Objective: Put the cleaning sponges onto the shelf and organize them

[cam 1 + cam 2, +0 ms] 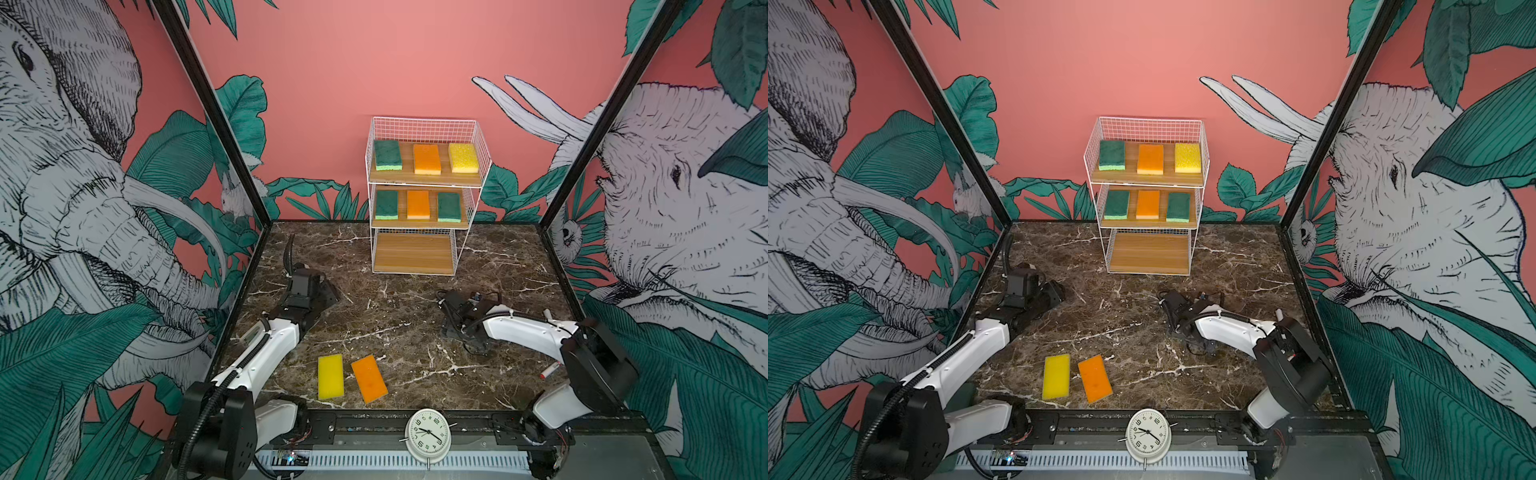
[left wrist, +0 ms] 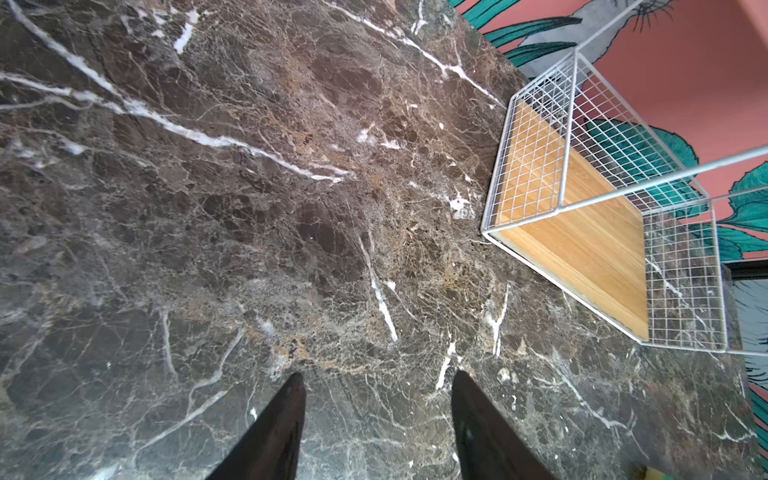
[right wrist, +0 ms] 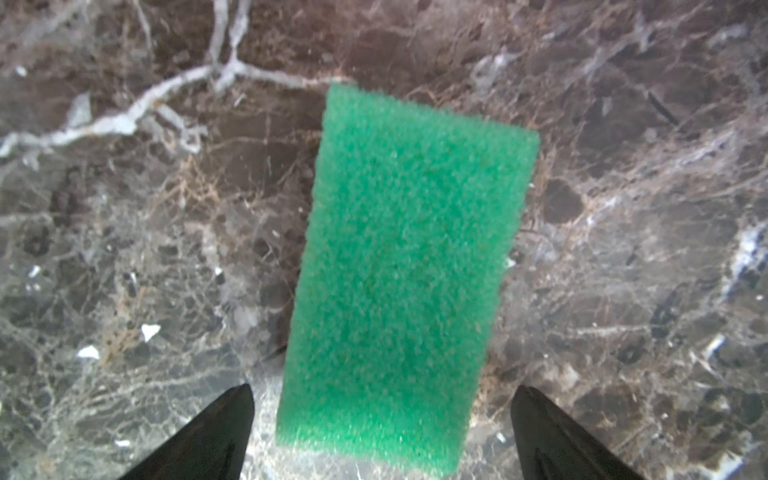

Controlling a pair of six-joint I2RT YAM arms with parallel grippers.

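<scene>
Marble tabletop (image 1: 395, 328), mural walls (image 1: 62, 187), shelf (image 1: 413, 253)

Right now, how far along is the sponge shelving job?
Done: the shelf holds six sponges, top and middle boards full. In hand: the open right gripper straddles a green sponge, not yet gripped. Left: that one, the yellow sponge, the orange sponge; bottom board bare.
</scene>
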